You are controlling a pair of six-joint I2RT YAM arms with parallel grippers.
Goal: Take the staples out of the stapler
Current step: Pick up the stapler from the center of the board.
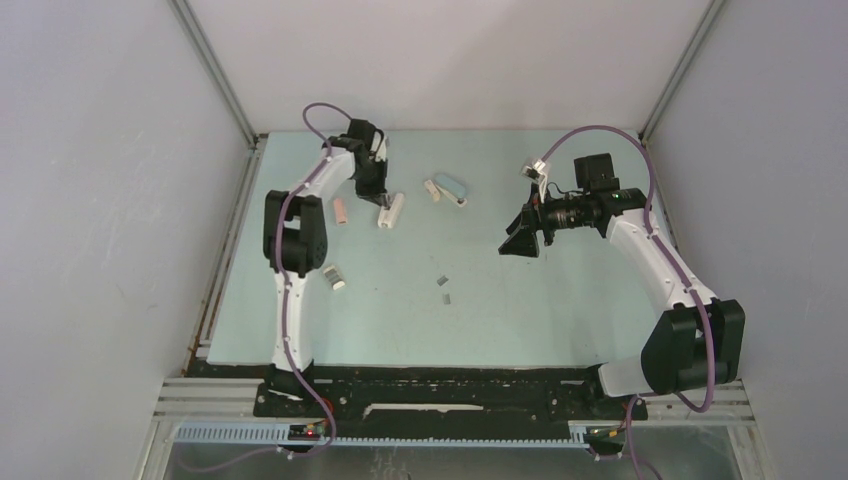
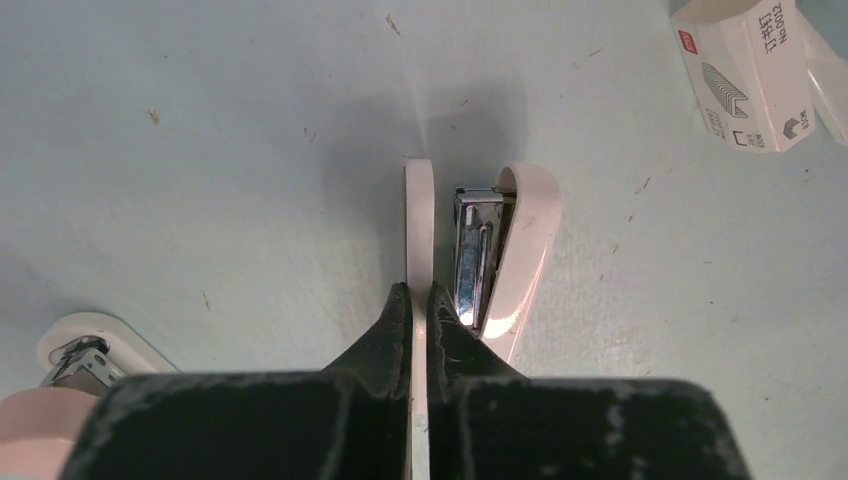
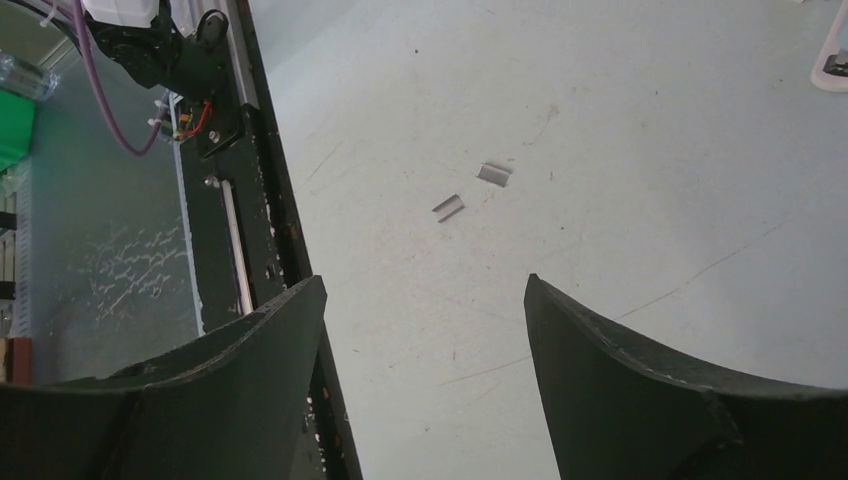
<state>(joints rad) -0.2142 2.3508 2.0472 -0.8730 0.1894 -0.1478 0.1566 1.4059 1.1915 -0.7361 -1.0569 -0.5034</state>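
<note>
L: you've got the left gripper (image 2: 420, 300) clenched on the thin base arm of the white stapler (image 2: 527, 235), probably to splay it off the metal magazine (image 2: 470, 250) | R: right gripper (image 3: 425, 300) released, empty, hovering | staples (image 3: 449, 207): two loose strips on the table (image 3: 620, 120), well apart from the stapler

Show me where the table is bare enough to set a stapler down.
Bare: the near strip between the staples and the front edge of the table, and the right half beside the right arm. Crowded: far left, where the white stapler, pink stapler and staple box cluster.
</note>
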